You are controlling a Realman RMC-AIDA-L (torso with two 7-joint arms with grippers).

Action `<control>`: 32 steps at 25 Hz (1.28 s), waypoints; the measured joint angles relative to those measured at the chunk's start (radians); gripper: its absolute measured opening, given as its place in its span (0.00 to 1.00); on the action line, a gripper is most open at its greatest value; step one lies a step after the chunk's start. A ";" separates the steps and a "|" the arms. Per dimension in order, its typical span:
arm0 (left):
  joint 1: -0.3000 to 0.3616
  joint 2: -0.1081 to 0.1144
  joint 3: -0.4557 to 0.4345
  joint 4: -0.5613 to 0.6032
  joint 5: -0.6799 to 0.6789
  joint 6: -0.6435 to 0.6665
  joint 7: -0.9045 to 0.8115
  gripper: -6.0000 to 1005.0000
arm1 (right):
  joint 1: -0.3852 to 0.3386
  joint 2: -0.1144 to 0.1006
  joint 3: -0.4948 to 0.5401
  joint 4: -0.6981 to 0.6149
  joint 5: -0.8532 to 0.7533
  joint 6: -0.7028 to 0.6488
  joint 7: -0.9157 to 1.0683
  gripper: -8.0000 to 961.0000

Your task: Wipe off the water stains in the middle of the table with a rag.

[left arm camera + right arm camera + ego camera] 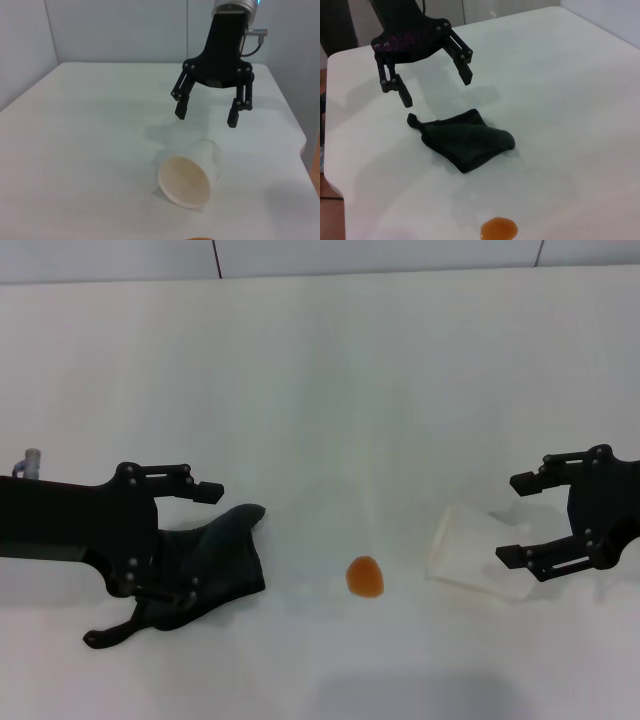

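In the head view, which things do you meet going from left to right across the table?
Left gripper → rag → water stain → cup → right gripper.

The surface (320,370) is a smooth, plain white top with a faint sheen. Below the left gripper (432,85), whose spread jaws look like matt black metal or hard plastic, the rag (467,140) is soft dark cloth, matt, with uneven folds. The water stains (365,576) form one glossy orange blob. Beneath the right gripper (207,114), equally matt black with jaws apart, the cup (187,175) looks like thin whitish translucent plastic, smooth inside.
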 joint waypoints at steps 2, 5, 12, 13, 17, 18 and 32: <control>0.000 0.000 0.000 0.000 0.000 0.000 0.000 0.88 | 0.001 0.000 0.000 0.000 0.000 0.000 0.000 0.87; 0.000 0.000 0.000 0.000 0.000 0.000 0.001 0.88 | 0.001 0.000 0.000 0.000 0.000 0.000 0.000 0.87; -0.003 0.000 0.000 0.000 0.000 -0.002 0.003 0.88 | 0.002 0.000 -0.002 0.001 0.000 0.000 0.000 0.87; -0.003 0.000 0.000 0.000 0.000 -0.003 0.003 0.88 | 0.004 0.000 -0.003 0.002 0.000 0.000 0.000 0.87; -0.003 0.000 0.000 0.000 0.000 -0.004 0.003 0.88 | 0.009 0.000 -0.007 0.004 -0.001 0.000 0.001 0.86; -0.003 0.000 0.000 0.000 0.000 -0.004 0.003 0.88 | 0.010 0.000 -0.009 0.004 -0.001 0.000 0.001 0.86; -0.003 0.000 0.000 0.000 0.000 -0.006 0.003 0.88 | 0.072 0.001 -0.067 -0.035 -0.126 0.000 0.171 0.86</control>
